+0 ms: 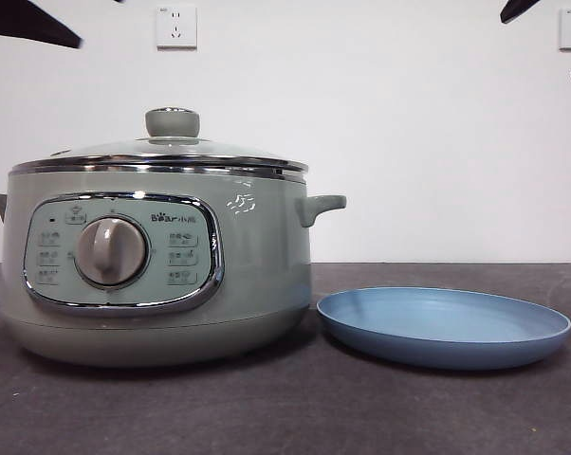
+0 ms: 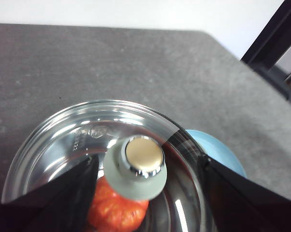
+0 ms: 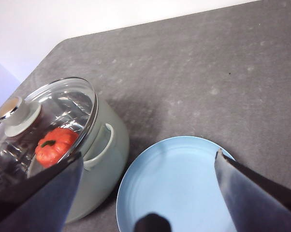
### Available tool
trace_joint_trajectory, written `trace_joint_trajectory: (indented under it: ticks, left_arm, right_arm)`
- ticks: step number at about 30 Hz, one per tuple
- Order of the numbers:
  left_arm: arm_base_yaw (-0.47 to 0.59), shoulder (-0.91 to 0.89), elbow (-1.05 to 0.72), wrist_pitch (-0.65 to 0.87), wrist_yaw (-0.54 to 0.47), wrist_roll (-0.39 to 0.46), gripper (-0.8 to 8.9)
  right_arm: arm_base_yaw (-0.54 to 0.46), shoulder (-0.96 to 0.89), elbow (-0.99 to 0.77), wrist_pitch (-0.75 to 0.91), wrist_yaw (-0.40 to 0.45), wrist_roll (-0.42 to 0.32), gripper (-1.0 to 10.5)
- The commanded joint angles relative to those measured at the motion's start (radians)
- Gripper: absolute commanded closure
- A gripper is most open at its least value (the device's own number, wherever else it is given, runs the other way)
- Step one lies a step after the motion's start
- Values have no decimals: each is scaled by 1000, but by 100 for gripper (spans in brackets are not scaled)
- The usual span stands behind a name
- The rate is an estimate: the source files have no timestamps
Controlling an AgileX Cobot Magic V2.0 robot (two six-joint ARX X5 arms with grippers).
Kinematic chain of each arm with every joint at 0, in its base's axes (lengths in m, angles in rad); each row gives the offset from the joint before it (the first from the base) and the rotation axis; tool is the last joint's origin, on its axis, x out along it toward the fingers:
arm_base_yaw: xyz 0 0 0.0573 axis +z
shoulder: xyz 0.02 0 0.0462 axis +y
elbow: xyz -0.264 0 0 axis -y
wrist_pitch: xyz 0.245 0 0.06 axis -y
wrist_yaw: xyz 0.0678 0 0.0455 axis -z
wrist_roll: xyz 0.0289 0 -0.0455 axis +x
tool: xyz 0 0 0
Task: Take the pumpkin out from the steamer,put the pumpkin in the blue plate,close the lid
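The steamer (image 1: 157,275) carries the word "Bear" followed by small characters too fine to read, printed on its chrome-framed control panel (image 1: 122,252) at about two o'clock from the grey dial (image 1: 111,251); small icon labels ring the dial but are too small to make out, and a faint white mark sits on the pot wall just beside the panel. The lid (image 1: 162,152) is seated on the pot, its knob (image 1: 172,121) upright. Through the glass in the left wrist view the pumpkin (image 2: 117,209) lies inside the pot, below the knob (image 2: 138,166) at about seven o'clock from it. The left gripper (image 2: 145,193) hangs above the lid with its jaws part open, one on either side of the knob and apart from it. The right gripper (image 3: 148,193) hangs above the blue plate (image 3: 179,183), jaws spread wide, holding nothing; from there the pumpkin (image 3: 55,146) shows under the glass with its dark stem. On the dark table (image 1: 409,408), the blue plate (image 1: 444,327) rests at three o'clock of the steamer, just beside its base.
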Motion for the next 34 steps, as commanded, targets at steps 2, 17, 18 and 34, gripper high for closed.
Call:
trace_joint_trajectory:
  ticks: [2, 17, 18, 34]
  left_arm:
    - [-77, 101, 86, -34, -77, 65, 467]
    - [-198, 323, 178, -116, -254, 150, 467]
    - [-200, 327, 178, -121, -254, 150, 468]
    - [-202, 331, 178, -144, -254, 192, 819]
  right_arm:
    - [-1, 4, 5, 6, -1, -11, 498]
    - [-1, 4, 5, 6, 2, -11, 501]
    - [-1, 4, 5, 6, 2, -11, 501]
    - [-1, 4, 5, -3, 1, -11, 505]
